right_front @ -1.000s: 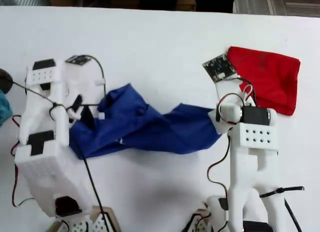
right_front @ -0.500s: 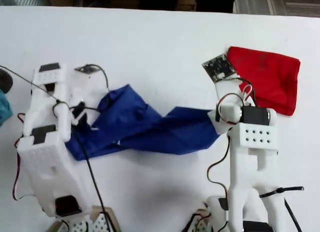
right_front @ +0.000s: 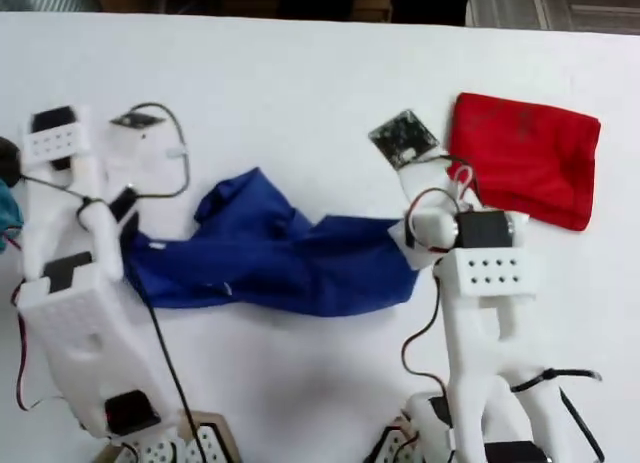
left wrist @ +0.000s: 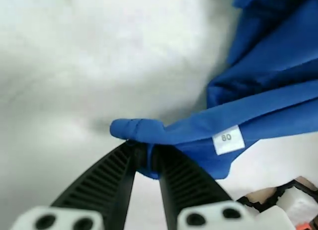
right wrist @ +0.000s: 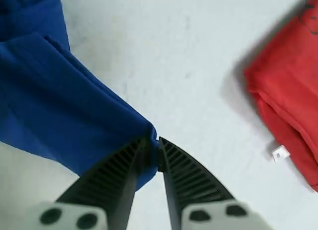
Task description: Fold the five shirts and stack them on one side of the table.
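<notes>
Blue shirt (right_front: 270, 258) lay strung across the middle of the table (right_front: 300, 63), between the 2 arms. Left gripper (left wrist: 147, 151) was clamped tight on a bunched bit of hem at the shirt's left end, w/ a roll of fabric poking past the tips and the white label (left wrist: 226, 139) just beside. Right gripper (right wrist: 152, 146) was pinched shut on the opposite corner, cloth squeezed thin between the tips. Holding both ends like this looked meant to pull the shirt flat for a fold. The middle was wrinkled and twisted, so it wasn't spread yet.

Red shirt (right_front: 525, 168) sat folded on the right side, apart from the blue one. I'd judge it the start of the stack.

Teal scrap (right_front: 6, 215) at the table's left edge was prob. another shirt, but too little showed to tell.
</notes>
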